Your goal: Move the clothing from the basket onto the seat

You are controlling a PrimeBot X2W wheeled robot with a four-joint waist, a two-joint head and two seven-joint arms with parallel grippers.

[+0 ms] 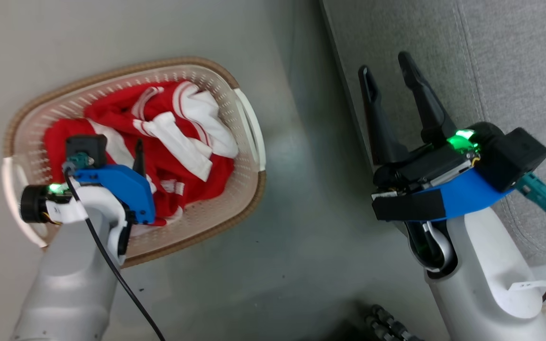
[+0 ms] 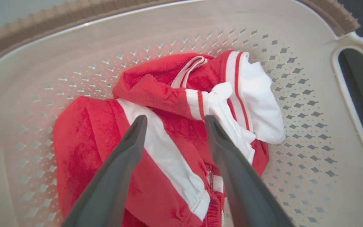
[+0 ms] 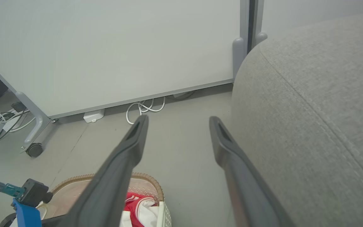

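The clothing (image 1: 168,137) is a bright-red heap with white panels and thin stripes, lying crumpled in the basket (image 1: 249,156), an oval cream one with a brown rim that stands on the floor at the left. My left gripper (image 1: 133,158) hangs over the heap, pointing down into it. In the left wrist view its fingers stand open (image 2: 175,121) just above the clothing (image 2: 87,142), with the perforated basket wall (image 2: 74,63) behind. My right gripper (image 1: 386,68) is open with nothing between its fingers, at the edge of the light-grey seat (image 1: 514,57). From the right wrist, that gripper (image 3: 178,121) has the seat (image 3: 310,110) on its right.
Grey floor (image 1: 301,227) separates basket and seat. The right wrist view shows a white partition panel (image 3: 121,47) on castors (image 3: 34,150), loose white cables (image 3: 143,108) at its foot, and the basket rim (image 3: 148,178) below. A black ribbed hose (image 1: 386,322) lies at the bottom.
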